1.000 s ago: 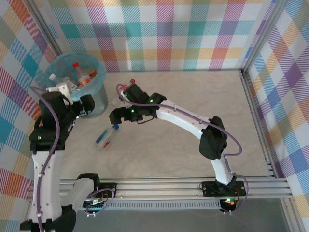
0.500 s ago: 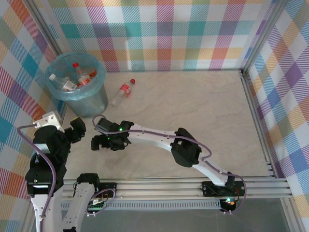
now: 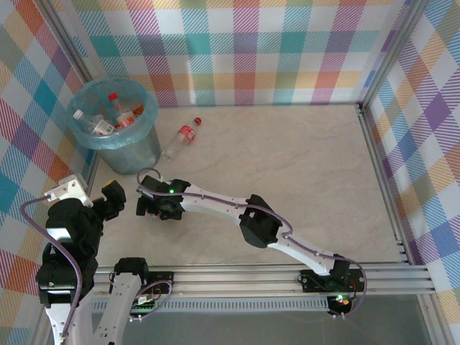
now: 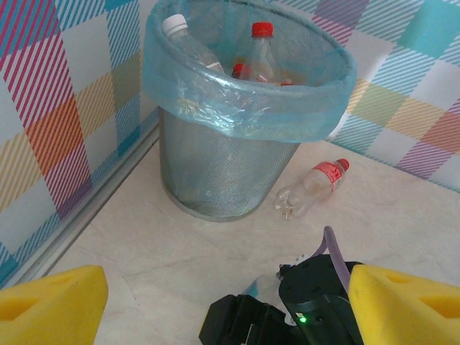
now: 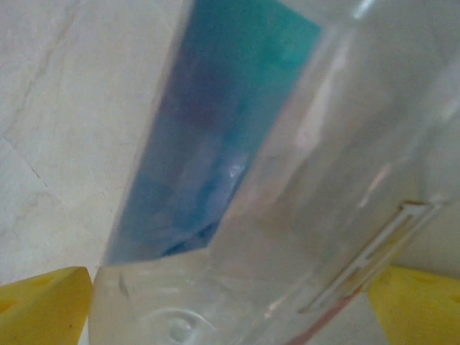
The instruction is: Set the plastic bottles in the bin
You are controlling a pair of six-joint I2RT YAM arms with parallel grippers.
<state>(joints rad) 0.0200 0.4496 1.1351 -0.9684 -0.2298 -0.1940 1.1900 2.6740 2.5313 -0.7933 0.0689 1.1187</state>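
Note:
The bin (image 3: 80, 121) stands at the back left, grey mesh (image 4: 215, 172) lined with a blue bag, with several plastic bottles (image 3: 118, 111) inside. A red-capped bottle (image 3: 183, 136) lies on the table just right of the bin (image 4: 314, 189). My right gripper (image 3: 153, 208) reaches far left and is open, low over a clear bottle with a blue label (image 5: 237, 180) that lies between its yellow fingertips (image 5: 43, 302). Under that black gripper the bottle's end (image 4: 267, 287) peeks out. My left gripper (image 3: 113, 198) hangs open and empty near the front left, facing the bin.
The checked left wall and its metal rail (image 4: 86, 215) run close beside the bin. The right arm's links (image 3: 255, 226) stretch diagonally across the front of the table. Bare marble-patterned table (image 3: 302, 158) spreads to the right and back.
The right gripper swung from beside the bin down to the front left, over the blue-labelled bottle. The left arm pulled back from the bin toward the front-left corner.

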